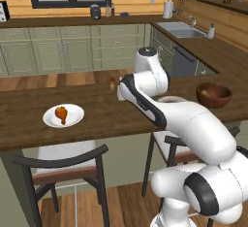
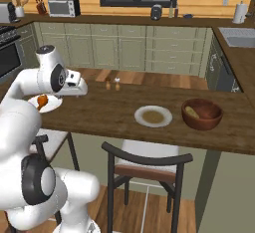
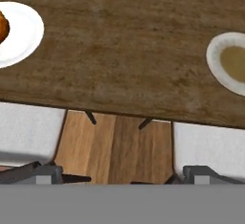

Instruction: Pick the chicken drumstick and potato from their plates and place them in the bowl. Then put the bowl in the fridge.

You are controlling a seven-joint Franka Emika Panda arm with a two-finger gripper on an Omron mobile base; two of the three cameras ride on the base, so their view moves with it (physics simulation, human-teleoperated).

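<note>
The chicken drumstick (image 1: 61, 113) (image 2: 43, 100) lies on the white plate (image 1: 72, 119) (image 3: 21, 34) at the left of the wooden counter. At the right stands the dark wooden bowl (image 1: 213, 96) (image 2: 201, 119), with the yellowish potato (image 2: 191, 111) inside it. Between them sits the olive-centred plate (image 2: 153, 116) (image 3: 232, 62), bare. My gripper (image 2: 79, 89) hangs above the counter's front edge, between the two plates and nearer the white one, open with nothing in it. The fridge is out of view.
Two dark-framed chairs with white seats (image 1: 65, 158) (image 2: 149, 155) stand tucked under the counter's front edge. Small shakers (image 1: 112, 83) (image 2: 112, 83) sit at the counter's far edge. A sink (image 1: 181, 29) lies at the back right.
</note>
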